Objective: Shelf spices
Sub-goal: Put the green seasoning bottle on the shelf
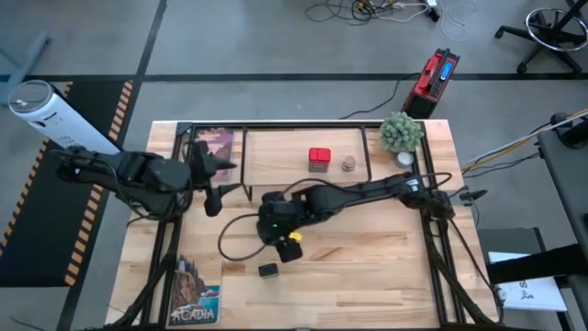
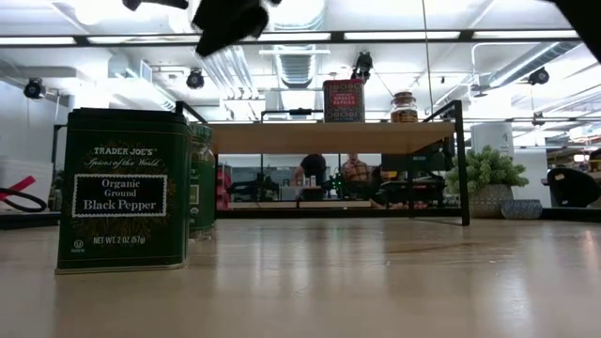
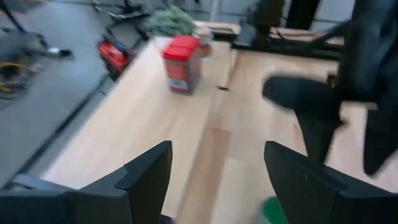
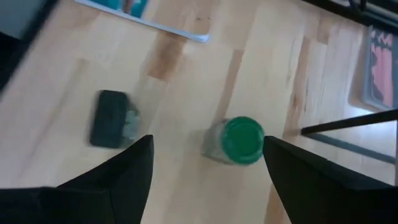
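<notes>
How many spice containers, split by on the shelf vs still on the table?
On the shelf: 2, the red square tin and the tiny tan round jar
On the table: 2, the Black Pepper tin and the green-capped jar
Total: 4

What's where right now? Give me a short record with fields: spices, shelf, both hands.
on shelf: red square tin; small tan round jar
shelf: light wooden board on thin black legs
on table: dark green black pepper tin; green-capped clear jar
right hand: open, over the green-capped clear jar, fingers still well above it, not closed on it
left hand: open, empty, by the shelf's left end
</notes>
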`<control>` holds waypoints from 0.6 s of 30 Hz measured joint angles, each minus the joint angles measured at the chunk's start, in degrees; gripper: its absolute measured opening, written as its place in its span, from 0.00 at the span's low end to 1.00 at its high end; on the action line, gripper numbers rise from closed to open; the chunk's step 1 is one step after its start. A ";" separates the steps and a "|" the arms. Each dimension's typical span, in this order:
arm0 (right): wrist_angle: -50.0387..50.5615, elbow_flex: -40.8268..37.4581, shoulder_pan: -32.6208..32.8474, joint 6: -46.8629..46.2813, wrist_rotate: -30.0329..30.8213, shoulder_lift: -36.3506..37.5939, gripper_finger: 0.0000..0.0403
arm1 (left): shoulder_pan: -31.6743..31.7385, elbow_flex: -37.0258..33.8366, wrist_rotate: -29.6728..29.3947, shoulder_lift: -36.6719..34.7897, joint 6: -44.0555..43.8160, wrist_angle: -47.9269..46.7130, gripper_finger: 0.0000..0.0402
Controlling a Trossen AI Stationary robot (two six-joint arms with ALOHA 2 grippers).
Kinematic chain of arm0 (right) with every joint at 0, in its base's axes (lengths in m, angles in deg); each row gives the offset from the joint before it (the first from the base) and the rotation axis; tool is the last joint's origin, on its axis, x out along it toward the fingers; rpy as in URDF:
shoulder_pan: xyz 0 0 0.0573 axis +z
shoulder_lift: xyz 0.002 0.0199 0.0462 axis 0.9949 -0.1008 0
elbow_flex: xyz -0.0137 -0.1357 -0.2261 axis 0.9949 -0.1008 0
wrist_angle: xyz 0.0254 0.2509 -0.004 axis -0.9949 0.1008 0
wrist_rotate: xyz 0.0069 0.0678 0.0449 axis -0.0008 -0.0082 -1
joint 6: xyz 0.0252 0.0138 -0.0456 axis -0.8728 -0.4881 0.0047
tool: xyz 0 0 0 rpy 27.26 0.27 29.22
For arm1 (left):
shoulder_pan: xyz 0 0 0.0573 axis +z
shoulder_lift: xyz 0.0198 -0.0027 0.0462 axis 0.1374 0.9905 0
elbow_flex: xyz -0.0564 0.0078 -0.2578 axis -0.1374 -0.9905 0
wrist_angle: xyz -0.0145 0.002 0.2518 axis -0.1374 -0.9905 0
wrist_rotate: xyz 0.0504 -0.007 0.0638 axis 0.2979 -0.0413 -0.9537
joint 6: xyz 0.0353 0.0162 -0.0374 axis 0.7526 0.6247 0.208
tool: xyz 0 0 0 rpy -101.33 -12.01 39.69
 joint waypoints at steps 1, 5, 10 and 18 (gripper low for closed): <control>0.47 -0.27 0.53 -0.25 1.42 0.84 0.67 | 0.00 -0.01 1.40 0.44 -0.19 0.05 0.61; 1.35 -2.38 2.50 -1.79 3.82 5.13 0.64 | -0.05 -0.01 8.80 2.41 -1.17 0.35 0.61; 1.41 -9.22 4.45 -3.41 6.11 11.24 0.61 | -1.78 -0.38 14.91 7.61 -2.48 0.46 0.61; -22.15 -34.45 5.59 -6.21 6.70 28.91 0.57 | -7.34 -0.38 13.57 15.30 -4.55 3.67 0.61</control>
